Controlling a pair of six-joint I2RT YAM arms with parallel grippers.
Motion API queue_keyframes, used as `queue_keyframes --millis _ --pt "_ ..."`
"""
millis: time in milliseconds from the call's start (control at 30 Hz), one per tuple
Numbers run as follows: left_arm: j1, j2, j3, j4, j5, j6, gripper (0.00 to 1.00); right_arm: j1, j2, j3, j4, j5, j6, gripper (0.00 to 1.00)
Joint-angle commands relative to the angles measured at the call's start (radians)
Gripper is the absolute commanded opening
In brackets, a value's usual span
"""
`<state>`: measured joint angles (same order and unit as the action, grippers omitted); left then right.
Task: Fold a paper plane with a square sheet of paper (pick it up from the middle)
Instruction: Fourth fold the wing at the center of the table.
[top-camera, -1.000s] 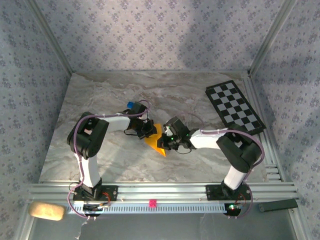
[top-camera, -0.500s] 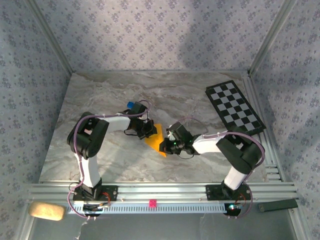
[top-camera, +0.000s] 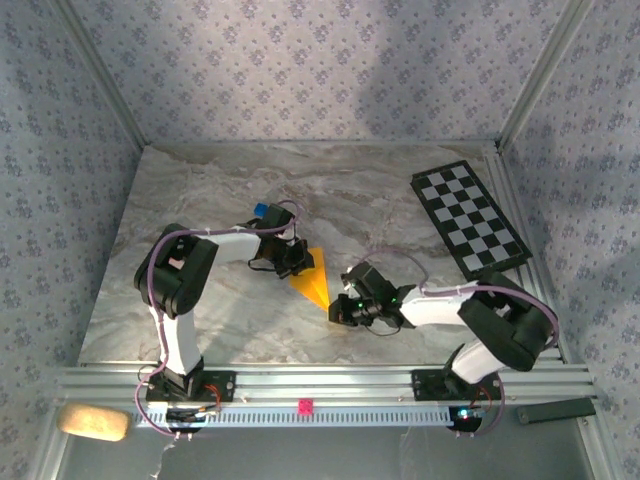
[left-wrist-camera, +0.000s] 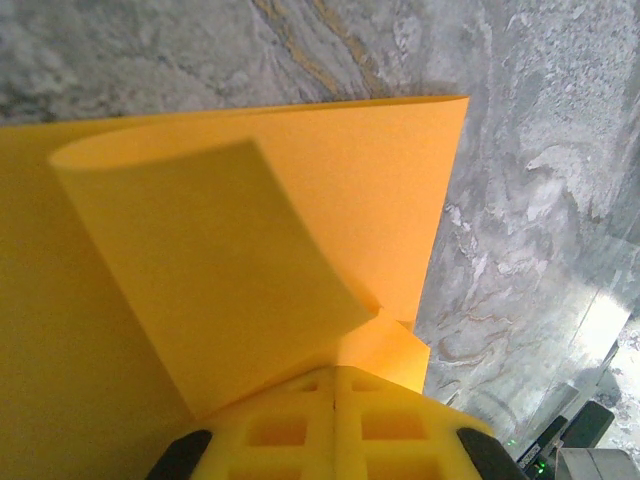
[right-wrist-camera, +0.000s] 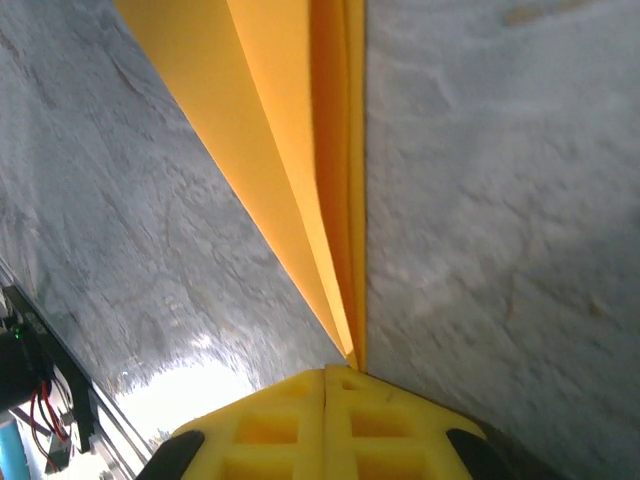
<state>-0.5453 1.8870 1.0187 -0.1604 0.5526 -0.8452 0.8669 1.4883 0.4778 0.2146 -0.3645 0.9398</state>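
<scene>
Left end effector (top-camera: 297, 259) is pinching the paper (top-camera: 311, 278) at its far edge. Right end effector (top-camera: 342, 307), also pinching, is sliding to the near tip, sharpening the crease.

Right gripper (right-wrist-camera: 326, 378), yellow jaws pressed together at the lower edge. The folded sheet of paper (right-wrist-camera: 285, 150), layered along straight creases, narrows from the top to a point meeting the jaws, over the grey marbled tabletop (right-wrist-camera: 500, 200).

The sheet of paper (top-camera: 311, 277) lay mid-table (top-camera: 400, 200). The left gripper (top-camera: 299, 261) sat at its far left edge, the right gripper (top-camera: 341, 309) at its near tip. A checkered board (top-camera: 468, 214) lay well right and behind it, and a small cube (top-camera: 264, 211) lay behind-left.
</scene>
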Motion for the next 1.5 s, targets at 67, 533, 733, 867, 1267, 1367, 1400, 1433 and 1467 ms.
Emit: queue_keyframes --millis 67,533,733,867,1267,1367,1400,1433,1467 --pt "0.003 0.038 -0.025 -0.042 -0.090 0.009 0.00 -0.005 -0.140 0.002 -0.166 0.021 0.001 0.07" --pt "0.002 0.045 -0.024 -0.034 -0.083 0.005 0.00 -0.123 0.116 0.322 -0.148 -0.030 -0.014 0.06" --pt "0.002 0.043 -0.019 -0.037 -0.085 0.004 0.00 -0.134 0.228 0.363 -0.089 -0.065 0.018 0.07" --pt "0.002 0.046 -0.016 -0.043 -0.082 0.008 0.00 -0.141 0.271 0.364 -0.081 -0.068 0.022 0.07" --pt "0.004 0.034 0.001 -0.050 -0.086 0.026 0.00 -0.137 0.283 0.221 -0.083 -0.052 0.028 0.05" --pt "0.011 0.024 0.024 -0.052 -0.080 0.042 0.01 -0.137 0.288 0.231 -0.107 -0.050 0.017 0.05" --pt "0.014 0.018 0.032 -0.055 -0.080 0.050 0.02 -0.138 0.292 0.234 -0.116 -0.049 0.013 0.04" --pt "0.018 0.014 0.042 -0.055 -0.075 0.053 0.03 -0.138 0.293 0.236 -0.121 -0.047 0.009 0.04" --pt "0.021 0.010 0.051 -0.054 -0.067 0.059 0.04 -0.141 0.294 0.238 -0.128 -0.045 0.008 0.04"
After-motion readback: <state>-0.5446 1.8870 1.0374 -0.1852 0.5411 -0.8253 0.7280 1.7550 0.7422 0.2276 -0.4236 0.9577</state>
